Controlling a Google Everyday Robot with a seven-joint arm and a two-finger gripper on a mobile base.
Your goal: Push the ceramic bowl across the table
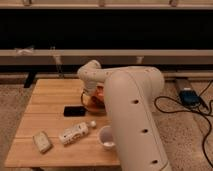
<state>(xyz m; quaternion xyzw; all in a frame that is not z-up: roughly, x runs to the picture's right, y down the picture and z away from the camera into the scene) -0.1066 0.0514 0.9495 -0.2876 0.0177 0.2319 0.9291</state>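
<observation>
The arm (pixel 131 115), a thick white body, fills the right half of the view, rising from the bottom edge and bending left over the table (pixel 47 102), a low piece with a light wooden plank top set before a dark wall with pale horizontal rails. The gripper (pixel 92 97) sits at the far end of the arm, down over the right-centre of the table top, right at the bowl (pixel 98 96); the arm's last rounded joint covers it, but it is open wide; whether it is in contact with the bowl cannot be told. The bowl (glossy orange-brown) shows only as a sliver between that joint and the arm's main body, on the table near its right side and toward the far half. A white bottle (pixel 75 133) lies on its side on the near half of the table. A white cup (pixel 106 137) stands just right of the bottle, close against the arm. A flat black object (pixel 74 110) lies just left of the bowl. A small pale block (pixel 42 141) rests near the front left corner. On the floor to the right, black cables (pixel 175 107) lead to a blue box (pixel 189 96).
</observation>
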